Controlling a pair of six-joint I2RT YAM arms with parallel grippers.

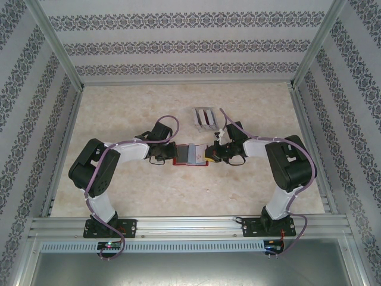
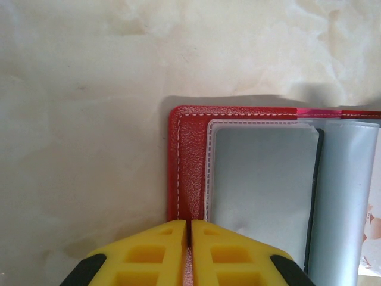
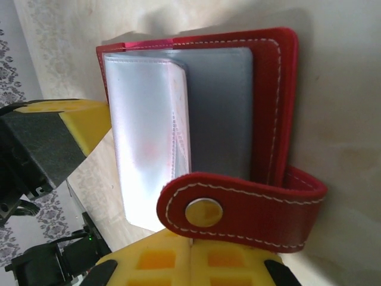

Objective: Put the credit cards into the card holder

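small red leather folding card holder (image 1: 190, 154) was pinned open at both ends, no cards in it yet

it lay flat on the pale marbled table (image 1: 119, 119) between the arms. the left gripper (image 2: 189, 229) was clamped on its red cover edge. the right gripper (image 3: 190, 247) was closed too and looked pinched on the snap tab (image 3: 238, 208). the thin plastic credit cards (image 1: 206, 117) stood in the light grey slotted stand (image 1: 197, 119) just behind. imo one arm should hold the cover down while the other fetches a card and slides it in level with a grey pocket (image 2: 262, 179).
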